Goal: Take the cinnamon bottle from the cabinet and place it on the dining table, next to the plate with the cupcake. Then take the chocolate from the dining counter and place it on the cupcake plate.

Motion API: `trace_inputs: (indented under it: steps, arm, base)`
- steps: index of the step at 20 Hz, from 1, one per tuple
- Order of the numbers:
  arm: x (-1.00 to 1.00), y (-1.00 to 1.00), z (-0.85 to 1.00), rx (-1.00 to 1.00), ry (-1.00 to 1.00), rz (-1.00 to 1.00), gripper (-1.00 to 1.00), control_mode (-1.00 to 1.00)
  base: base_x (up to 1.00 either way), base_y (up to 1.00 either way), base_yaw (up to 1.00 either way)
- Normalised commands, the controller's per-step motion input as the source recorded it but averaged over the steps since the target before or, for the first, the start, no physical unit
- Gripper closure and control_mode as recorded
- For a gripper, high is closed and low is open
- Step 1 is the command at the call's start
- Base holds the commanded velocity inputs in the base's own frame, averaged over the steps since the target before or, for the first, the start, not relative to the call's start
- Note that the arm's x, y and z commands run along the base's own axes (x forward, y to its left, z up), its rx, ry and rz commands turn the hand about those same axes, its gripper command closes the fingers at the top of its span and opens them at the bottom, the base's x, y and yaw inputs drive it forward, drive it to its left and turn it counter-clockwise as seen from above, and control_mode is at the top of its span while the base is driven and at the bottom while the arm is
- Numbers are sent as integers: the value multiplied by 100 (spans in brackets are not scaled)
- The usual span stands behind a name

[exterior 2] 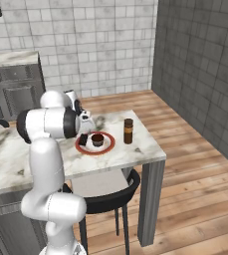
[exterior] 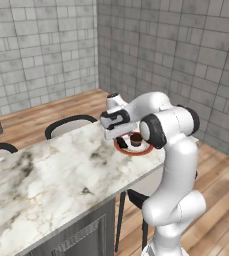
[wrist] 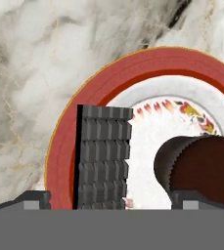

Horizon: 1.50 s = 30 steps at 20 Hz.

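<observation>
Gripper [wrist: 108, 200] hangs w/ jaws spread wide, grasping nothing, directly over the dark ribbed rectangular chocolate block [wrist: 103, 158]. Block rests on the round red-rimmed white plate [wrist: 64, 141], just beside the small dark brown cupcake [wrist: 201, 163]. Tall brown cinnamon bottle w/ dark cap [exterior 2: 128, 130] stands near plate on white marble dining table [exterior 2: 135, 147]. Best now: lift straight up, no sideways drift, so neither fingertip clips block or cupcake. No readable writing; bottle label too small.

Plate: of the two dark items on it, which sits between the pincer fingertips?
The chocolate, the flat ridged rectangular block by the plate's red rim. The round cupcake sits beside it, nearer the centre.
</observation>
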Motion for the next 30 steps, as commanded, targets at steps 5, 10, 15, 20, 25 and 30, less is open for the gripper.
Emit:
trace_inputs:
  steps: [5, 10, 15, 20, 25, 30]
  arm:
    - [-54, -5, 35, 3, 0, 0, -100, -100]
    - [-70, -10, 17, 1, 0, 0, -100, -100]
    - [-79, -18, 11, 8, 0, 0, -100, -100]
    - [-89, -19, 5, 10, 0, 0, -100, -100]
    - [-87, -23, 12, 8, 0, 2, -100, -100]
    - [-86, -21, 19, 0, 0, 5, -100, -100]
  base:
    - [0, 0, 0]
    - [0, 0, 0]
    - [0, 0, 0]
    - [0, 0, 0]
    - [0, 0, 0]
    - [0, 0, 0]
